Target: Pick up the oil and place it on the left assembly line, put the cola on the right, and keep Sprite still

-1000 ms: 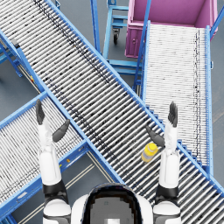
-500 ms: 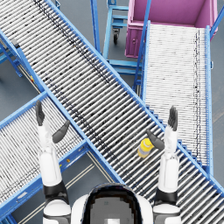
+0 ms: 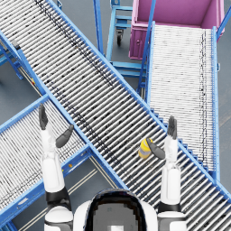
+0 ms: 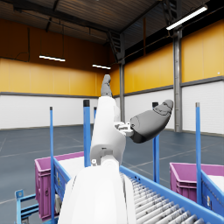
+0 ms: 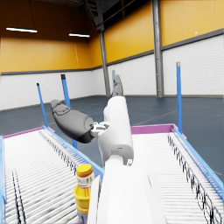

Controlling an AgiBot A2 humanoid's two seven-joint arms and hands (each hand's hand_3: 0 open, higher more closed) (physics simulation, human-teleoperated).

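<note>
The oil bottle [image 3: 145, 148], yellow with an orange cap, lies on the long diagonal roller conveyor [image 3: 90, 90]. My right hand [image 3: 168, 137] is raised just right of it with fingers spread, and its thumb reaches toward the bottle's side; it holds nothing. In the right wrist view the oil bottle [image 5: 84, 188] shows beside my forearm, below the right hand [image 5: 98, 120]. Over the left roller conveyor [image 3: 18, 158] my left hand [image 3: 50, 131] stands open and empty, seen again as the left hand [image 4: 131, 118] in its wrist view. No cola or Sprite is in view.
A second roller conveyor [image 3: 180, 90] runs at the right, ending at a pink bin [image 3: 180, 18]. Blue rails and upright posts [image 3: 98, 22] edge every conveyor. A small blue cart [image 3: 119, 22] stands on the grey floor between the lines.
The oil bottle has slid up-left along the diagonal conveyor. My right hand has come down and left toward it, so its thumb is now near the bottle. The left arm has moved slightly right.
</note>
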